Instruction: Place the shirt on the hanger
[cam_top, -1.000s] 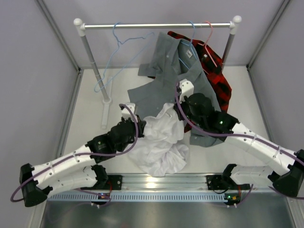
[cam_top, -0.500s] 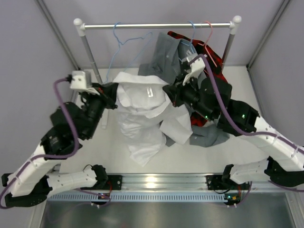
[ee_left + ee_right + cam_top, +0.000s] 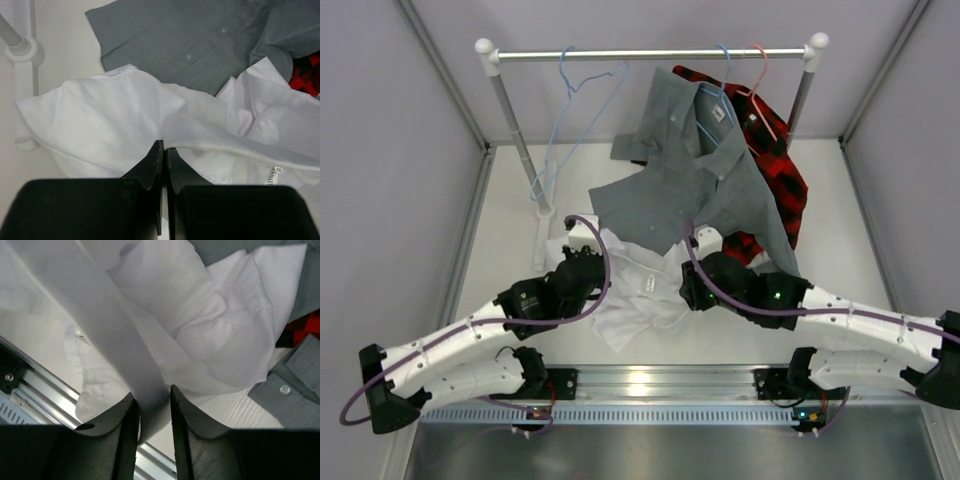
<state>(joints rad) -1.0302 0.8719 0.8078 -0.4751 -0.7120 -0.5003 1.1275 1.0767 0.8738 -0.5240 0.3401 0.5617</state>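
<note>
The white shirt [image 3: 638, 292] lies crumpled on the table between my two grippers, just in front of the grey shirt's hem. My left gripper [image 3: 586, 268] is shut on a fold at its left side; in the left wrist view the jaws [image 3: 163, 146] pinch the white fabric [image 3: 100, 125]. My right gripper [image 3: 688, 290] is opening on a band of the shirt at its right side; in the right wrist view the cloth [image 3: 200, 320] runs between the fingers [image 3: 155, 396]. The bare light-blue hanger [image 3: 568, 112] hangs on the rod at the back left, far from both grippers.
The grey shirt [image 3: 700, 170] hangs on a blue hanger and drapes onto the table, with the red-and-black plaid shirt [image 3: 775, 150] behind it. The rack's left post [image 3: 520, 150] and its foot [image 3: 20, 47] stand left of the shirt. A metal rail [image 3: 650, 385] runs along the near edge.
Half a second ago both arms held the white shirt spread high near the rod. Now both have come down and the shirt rests on the table, still gripped.
</note>
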